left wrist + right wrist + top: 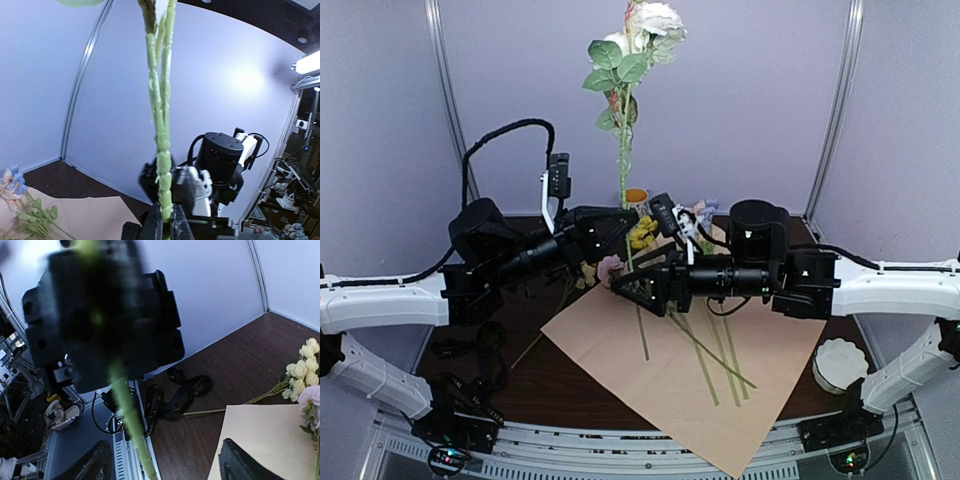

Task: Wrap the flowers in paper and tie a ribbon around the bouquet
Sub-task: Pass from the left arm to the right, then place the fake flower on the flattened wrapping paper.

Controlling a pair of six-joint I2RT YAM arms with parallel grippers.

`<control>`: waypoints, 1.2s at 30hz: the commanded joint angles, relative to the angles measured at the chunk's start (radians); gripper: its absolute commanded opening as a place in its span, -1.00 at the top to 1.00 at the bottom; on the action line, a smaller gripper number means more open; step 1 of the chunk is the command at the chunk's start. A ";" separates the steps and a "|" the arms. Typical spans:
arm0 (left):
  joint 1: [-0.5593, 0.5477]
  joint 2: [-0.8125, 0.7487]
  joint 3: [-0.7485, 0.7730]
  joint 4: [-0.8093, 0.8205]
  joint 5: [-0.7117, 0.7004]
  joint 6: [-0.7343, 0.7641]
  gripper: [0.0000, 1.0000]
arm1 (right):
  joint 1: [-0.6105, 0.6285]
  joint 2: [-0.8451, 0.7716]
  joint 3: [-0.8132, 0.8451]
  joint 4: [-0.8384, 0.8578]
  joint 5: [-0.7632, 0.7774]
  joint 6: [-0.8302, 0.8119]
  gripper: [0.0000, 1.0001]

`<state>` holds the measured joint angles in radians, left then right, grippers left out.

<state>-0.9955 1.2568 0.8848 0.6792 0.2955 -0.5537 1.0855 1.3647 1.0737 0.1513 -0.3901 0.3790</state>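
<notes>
thin-stemmed flowers [712, 362] laid on peach paper [610, 350], white rose stem [623, 150] gripped upright by left pincer [623, 224], right pincer [167, 464] open around it

Dark brown table [570, 385] carried the paper [620, 370] at centre, peach face up, with one corner past the near edge. The black ribbon [182, 392] lay looped on bare wood at left. Yellow-headed flowers [302, 371] lay just beside the paper, and a white scalloped stack [840, 364] sat at right.

Your paper [670, 385] is matt and smooth; the table [570, 395] under it looks like dark, slightly glossy wood; the centre-frame stem [161, 150] looks like waxy, ridged plastic.
</notes>
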 commanded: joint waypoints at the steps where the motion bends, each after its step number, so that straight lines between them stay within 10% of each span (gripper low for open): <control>1: -0.048 -0.016 -0.031 0.168 -0.005 -0.071 1.00 | 0.027 -0.012 -0.038 0.124 0.090 0.068 -0.13; 4: -0.057 -0.021 -0.043 0.171 -0.001 -0.084 1.00 | 0.030 -0.029 -0.063 0.132 0.152 0.094 0.94; 5: -0.057 -0.025 -0.048 0.177 -0.008 -0.087 1.00 | 0.028 -0.038 -0.063 0.101 0.186 0.099 1.00; 6: -0.057 -0.035 -0.051 0.166 -0.032 -0.082 0.99 | 0.026 -0.045 -0.059 0.050 0.230 0.103 1.00; 9: -0.056 -0.082 -0.006 -0.143 -0.200 0.000 -0.15 | -0.011 -0.039 -0.015 -0.189 0.339 0.126 1.00; 11: -0.053 -0.090 0.073 -0.436 -0.365 0.098 -0.46 | -0.060 -0.018 -0.012 -0.320 0.362 0.136 1.00; 16: 0.021 -0.055 0.166 -0.919 -0.659 0.129 -0.60 | -0.196 0.059 -0.059 -0.571 0.488 0.136 1.00; 22: 0.265 -0.047 0.008 -1.010 -0.518 0.057 -0.60 | -0.273 0.221 -0.030 -0.605 0.450 0.101 1.00; 27: 0.394 0.021 -0.059 -0.963 -0.426 0.103 -0.59 | -0.287 0.265 -0.011 -0.638 0.514 0.143 -0.18; 36: 0.474 0.398 0.092 -0.921 -0.198 0.205 -0.32 | -0.266 0.141 -0.048 -0.664 0.525 0.151 -0.32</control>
<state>-0.5354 1.5604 0.8997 -0.2935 -0.0231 -0.4107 0.8078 1.5909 1.0359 -0.4942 0.1123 0.5144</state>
